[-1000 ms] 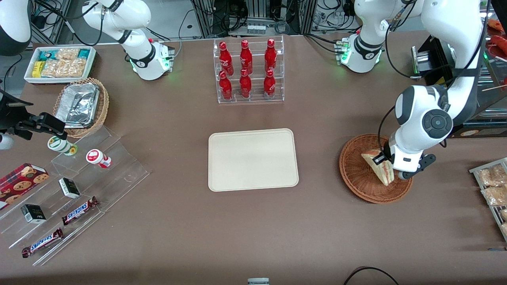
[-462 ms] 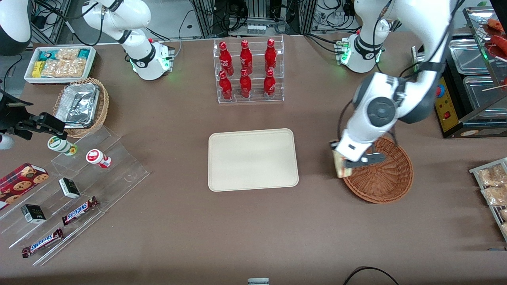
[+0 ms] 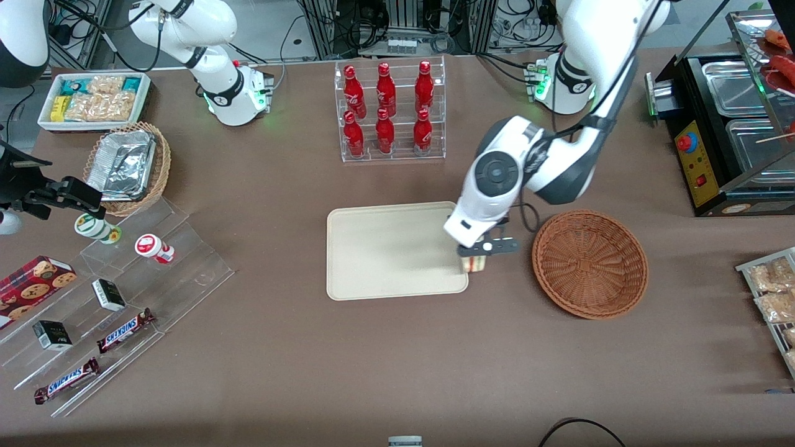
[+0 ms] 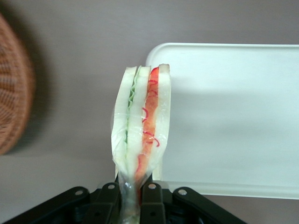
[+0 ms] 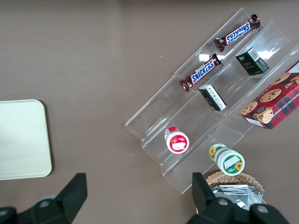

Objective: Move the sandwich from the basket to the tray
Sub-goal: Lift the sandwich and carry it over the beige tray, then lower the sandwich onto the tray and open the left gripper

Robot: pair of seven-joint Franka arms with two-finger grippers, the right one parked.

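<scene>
The jaws (image 4: 133, 198) are pinching the sandwich (image 4: 140, 126) by its wrapped end, hanging over the tray (image 3: 385, 248) rim at its 3 o'clock edge; soft, light, crushable bread, probably best pinched lightly

The front view looks down from high at the whole table, tray (image 3: 385, 248) at its centre. The left wrist view sits close above the gripper (image 4: 133, 189), facing the tray's edge (image 4: 224, 116). The right wrist view looks straight down near the tray's corner (image 5: 23, 140).
</scene>
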